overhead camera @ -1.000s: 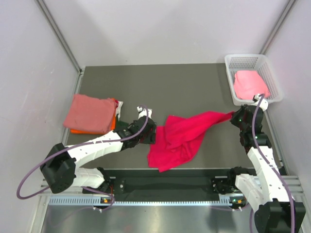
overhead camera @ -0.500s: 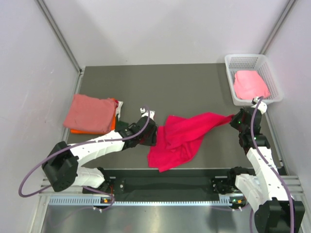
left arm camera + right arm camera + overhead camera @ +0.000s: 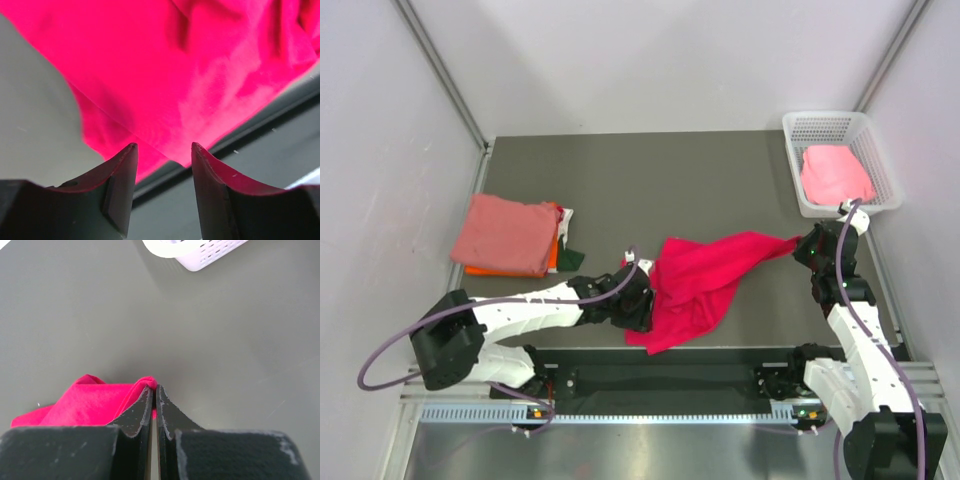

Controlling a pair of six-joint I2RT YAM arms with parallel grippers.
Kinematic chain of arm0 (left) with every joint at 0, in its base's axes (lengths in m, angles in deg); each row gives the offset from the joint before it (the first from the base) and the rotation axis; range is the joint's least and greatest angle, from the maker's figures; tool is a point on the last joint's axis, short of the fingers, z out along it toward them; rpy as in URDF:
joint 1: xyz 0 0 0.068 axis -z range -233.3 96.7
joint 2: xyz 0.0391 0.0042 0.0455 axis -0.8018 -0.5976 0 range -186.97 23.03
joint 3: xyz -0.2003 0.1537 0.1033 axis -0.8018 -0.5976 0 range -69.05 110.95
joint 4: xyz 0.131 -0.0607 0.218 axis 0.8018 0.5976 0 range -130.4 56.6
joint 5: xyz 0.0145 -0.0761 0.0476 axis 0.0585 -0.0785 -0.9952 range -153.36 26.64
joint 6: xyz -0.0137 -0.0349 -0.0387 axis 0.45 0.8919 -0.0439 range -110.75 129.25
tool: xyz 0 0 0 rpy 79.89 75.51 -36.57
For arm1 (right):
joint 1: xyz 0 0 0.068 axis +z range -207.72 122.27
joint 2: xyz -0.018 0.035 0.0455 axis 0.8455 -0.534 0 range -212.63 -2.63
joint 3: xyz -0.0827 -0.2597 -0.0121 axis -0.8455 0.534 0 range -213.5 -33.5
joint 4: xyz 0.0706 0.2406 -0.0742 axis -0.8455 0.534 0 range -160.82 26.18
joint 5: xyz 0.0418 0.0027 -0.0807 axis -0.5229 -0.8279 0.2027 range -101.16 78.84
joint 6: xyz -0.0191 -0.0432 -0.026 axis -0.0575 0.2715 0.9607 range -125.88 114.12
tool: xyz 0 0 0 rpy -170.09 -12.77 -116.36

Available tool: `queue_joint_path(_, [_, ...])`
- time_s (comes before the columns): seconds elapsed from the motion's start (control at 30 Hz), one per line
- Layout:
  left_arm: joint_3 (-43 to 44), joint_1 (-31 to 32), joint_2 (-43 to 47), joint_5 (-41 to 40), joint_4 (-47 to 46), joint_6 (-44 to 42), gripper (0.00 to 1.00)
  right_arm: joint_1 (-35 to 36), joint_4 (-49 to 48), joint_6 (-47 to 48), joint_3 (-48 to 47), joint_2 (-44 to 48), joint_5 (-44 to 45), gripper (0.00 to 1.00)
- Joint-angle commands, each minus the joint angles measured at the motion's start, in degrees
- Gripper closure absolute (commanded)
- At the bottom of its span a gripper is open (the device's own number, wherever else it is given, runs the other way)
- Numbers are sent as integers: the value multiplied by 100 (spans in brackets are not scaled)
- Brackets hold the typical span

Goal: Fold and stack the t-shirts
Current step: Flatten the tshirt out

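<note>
A crimson-pink t-shirt [image 3: 700, 275] lies crumpled mid-table, stretched toward the right. My right gripper [image 3: 802, 243] is shut on its right-hand corner; in the right wrist view a small fold of the shirt [image 3: 95, 400] pokes out at the tips of that gripper [image 3: 154, 387]. At the shirt's near-left edge sits my left gripper [image 3: 642, 305]. In the left wrist view this gripper [image 3: 163, 146] is open, nothing between its fingers, and the shirt [image 3: 190, 75] lies just beyond the tips. A salmon t-shirt [image 3: 505, 232] lies folded on an orange one [image 3: 480, 269] at the left. A light pink t-shirt [image 3: 835, 172] fills the basket.
The white mesh basket [image 3: 830, 118] stands at the back right corner; its corner shows in the right wrist view [image 3: 200, 252]. A small dark green scrap [image 3: 570, 258] lies beside the folded stack. The table's front edge and rail [image 3: 250, 135] run just past the shirt's near hem.
My left gripper has slid right and toward the near edge, up to the crimson shirt's lower-left hem, its jaws narrowing somewhat. The right gripper has barely moved.
</note>
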Motion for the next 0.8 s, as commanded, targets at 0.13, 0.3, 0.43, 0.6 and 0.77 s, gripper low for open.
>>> queue_joint_path(0.13, [-386,580,30,473,-526,1294,47,-83,-175,-106,-7,1,129,100])
queue_joint_path(0.3, [-298,801,-427,500,-746,1444,48,-83,-175,-115,19,-8,121,100])
queue_joint_path(0.43, [-298,809,-560,456,-896,1514,49,-83,-149,-115,19,36,121,100])
queue_joint_path(0.6, [-263,809,-648,289,-914,1584,66,-83,-157,-115,28,54,121,100])
queue_joint_path(0.77, [-246,809,-727,-131,-1011,1813,100,-83,-192,-133,54,63,86,100])
